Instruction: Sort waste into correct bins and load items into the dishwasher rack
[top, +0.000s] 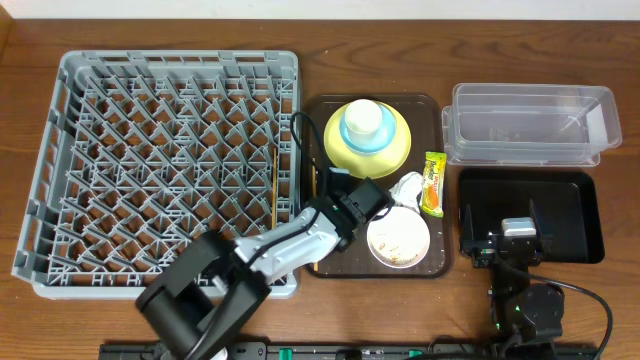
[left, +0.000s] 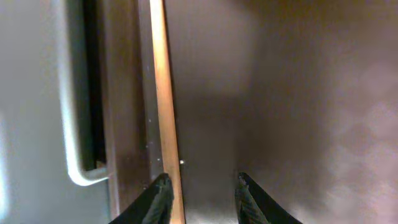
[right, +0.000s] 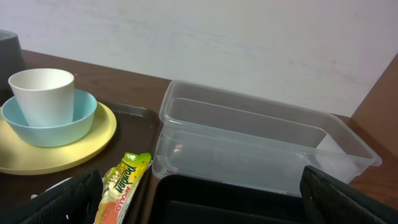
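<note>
Chopstick pick-up is in hand. The left gripper (left: 202, 177) hangs over the tray (left: 286, 93), fingers narrowly parted and holding nothing, the chopstick (left: 163, 93) just inside the rack-side finger. Next it must pinch squarely, lift, and carry to the rack (top: 170, 170). The right gripper (right: 199, 186) gapes wide, empty.

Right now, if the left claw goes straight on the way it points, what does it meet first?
Probably the wooden chopstick lying on the brown tray, just inside one fingertip of the left claw, then the tray floor. Depth is unclear.
</note>
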